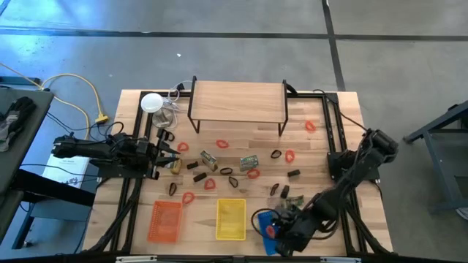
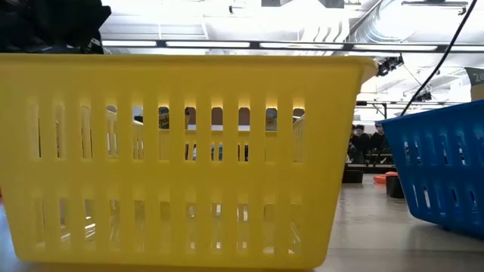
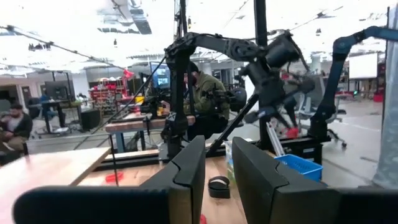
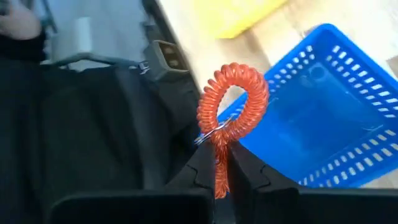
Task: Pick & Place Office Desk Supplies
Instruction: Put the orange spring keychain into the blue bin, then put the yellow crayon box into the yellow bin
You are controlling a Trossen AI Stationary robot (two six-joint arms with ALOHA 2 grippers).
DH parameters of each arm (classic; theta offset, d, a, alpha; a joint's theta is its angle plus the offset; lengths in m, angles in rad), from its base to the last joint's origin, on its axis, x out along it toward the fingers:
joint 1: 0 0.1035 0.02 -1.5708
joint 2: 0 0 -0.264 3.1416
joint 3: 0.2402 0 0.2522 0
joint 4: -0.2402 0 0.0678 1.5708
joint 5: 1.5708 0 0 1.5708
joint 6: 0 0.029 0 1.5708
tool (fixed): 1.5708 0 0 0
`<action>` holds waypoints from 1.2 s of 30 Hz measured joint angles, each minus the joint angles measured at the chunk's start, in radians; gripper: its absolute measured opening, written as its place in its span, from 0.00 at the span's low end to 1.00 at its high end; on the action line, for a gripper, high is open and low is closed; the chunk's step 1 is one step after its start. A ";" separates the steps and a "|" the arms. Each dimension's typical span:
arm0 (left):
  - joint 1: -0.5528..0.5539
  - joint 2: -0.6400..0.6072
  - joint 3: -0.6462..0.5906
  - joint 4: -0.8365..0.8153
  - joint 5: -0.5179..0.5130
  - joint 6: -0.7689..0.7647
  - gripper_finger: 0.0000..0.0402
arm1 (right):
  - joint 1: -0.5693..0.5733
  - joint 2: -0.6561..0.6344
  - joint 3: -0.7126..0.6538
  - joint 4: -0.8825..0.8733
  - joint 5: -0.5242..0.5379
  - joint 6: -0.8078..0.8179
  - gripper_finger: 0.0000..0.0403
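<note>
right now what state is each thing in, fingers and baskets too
right gripper: fingers shut on the red coil loop, held above the blue basket
left gripper: fingers slightly apart, holding nothing, over the table's left side
blue basket: upright, looks empty
yellow basket: upright, looks empty
orange basket: upright, looks empty
wooden riser shelf: standing, top bare

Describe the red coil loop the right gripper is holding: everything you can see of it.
The red coil loop is a springy plastic-looking spiral cord bent into a ring, with a small silver split ring at its neck. Its tail is pinched between the right gripper's shut fingers, the loop standing above them, over the blue basket.
</note>
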 joint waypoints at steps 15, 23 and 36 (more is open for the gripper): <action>0.000 0.000 0.000 0.010 -0.027 0.128 0.19 | -0.034 0.044 -0.002 -0.149 0.029 0.192 0.28; 0.000 0.000 0.000 0.003 -0.026 0.080 0.19 | -0.040 0.044 -0.002 -0.148 0.025 0.164 0.52; 0.000 0.000 0.000 -0.018 -0.026 0.060 0.19 | -0.039 0.016 -0.002 -0.173 -0.155 0.144 0.52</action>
